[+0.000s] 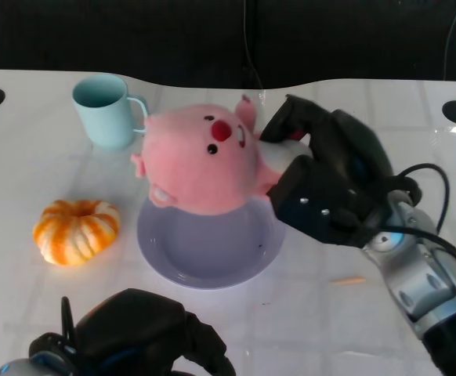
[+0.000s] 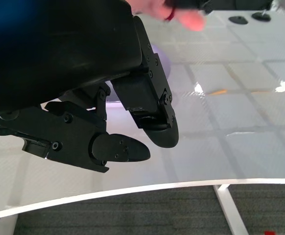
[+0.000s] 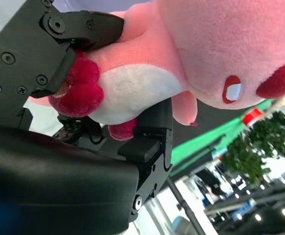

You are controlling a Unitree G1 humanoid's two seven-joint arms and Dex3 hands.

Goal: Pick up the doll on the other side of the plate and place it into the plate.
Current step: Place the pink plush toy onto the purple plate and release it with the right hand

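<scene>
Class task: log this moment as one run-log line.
right robot hand: holds pink doll | doll: over purple plate far rim | left robot hand: idle, holding nothing

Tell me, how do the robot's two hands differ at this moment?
The right hand grips the pink doll, holding it over the far rim of the purple plate; the left hand holds nothing. The right hand reaches out over the table beside the plate, while the left hand sits low at the near edge, short of the plate. Both are black, on silver forearms.
</scene>
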